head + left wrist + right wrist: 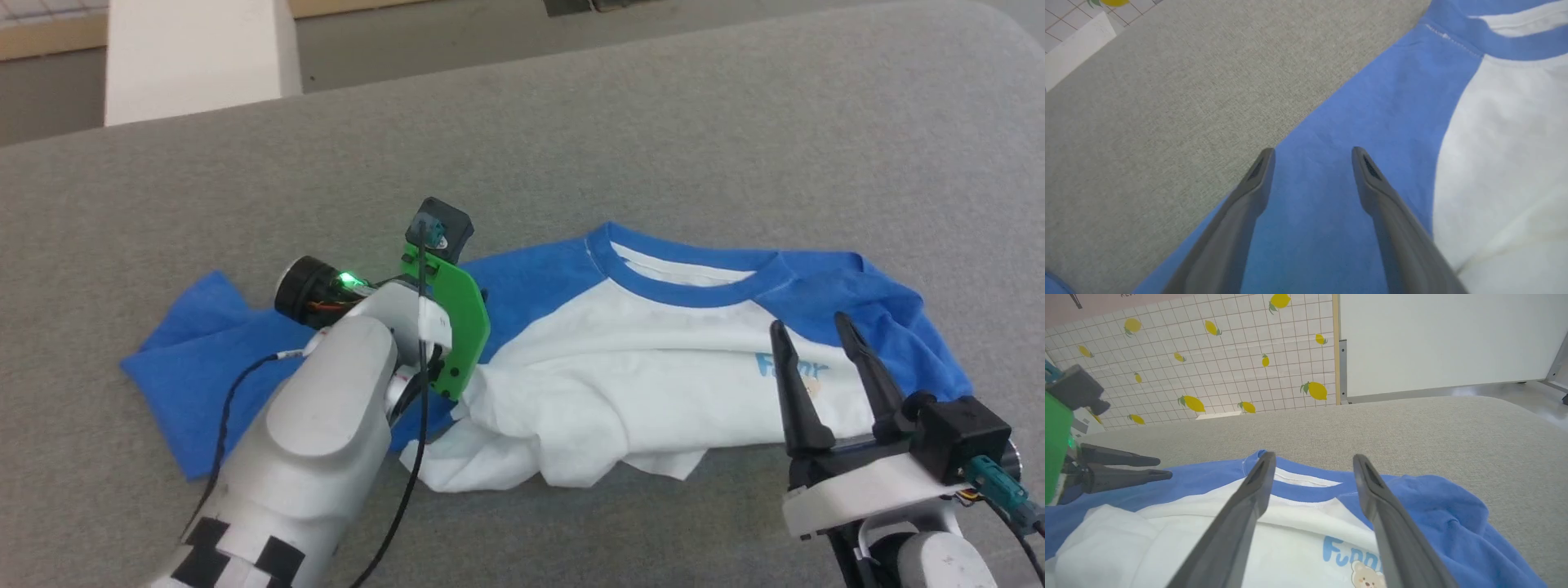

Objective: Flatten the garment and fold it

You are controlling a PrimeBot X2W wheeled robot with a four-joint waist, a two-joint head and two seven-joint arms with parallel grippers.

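1. Head view. The garment (653, 367) lies face up on the grey cloth-covered worktop (735, 122), neck trim (686, 282) on the far side and hem (522, 457) towards the robot.
   - Its long axis, sleeve to sleeve, runs left to right across the worktop.
   - The left sleeve (204, 351) is spread out but folded at its end. The right sleeve (898, 318) is crumpled. The hem is rucked up in a bunch.
   - The left arm's green wrist plate (449, 327) sits over the left shoulder area and hides the fingers below it.
   - The right gripper (808, 322) is released and empty, fingers spread over the chest logo (792, 371).

2. Left wrist view. The left gripper (1312, 153) is released and grasps nothing.
   - Blue sleeve cloth fills the gap between its fingers, with the sleeve's edge and bare worktop just to the view's left.
   - The white body (1502, 163) lies to the view's right.
   - Whether the fingertips touch the cloth cannot be told.

3. Right wrist view. The right gripper's fingers point across the white chest towards the neck trim, with the logo below them and nothing held. The left gripper shows at the left, over the blue shoulder.

4. Finding. Flattening is not complete and no fold has begun.
   - The garment lies beneath and ahead of both grippers.
   - The left arm is nearer the left sleeve and the bunched hem. The right arm is nearer the crumpled right sleeve.
   - In my judgement the next move depends on each gripper drawing its own side outward along the sleeve axis.
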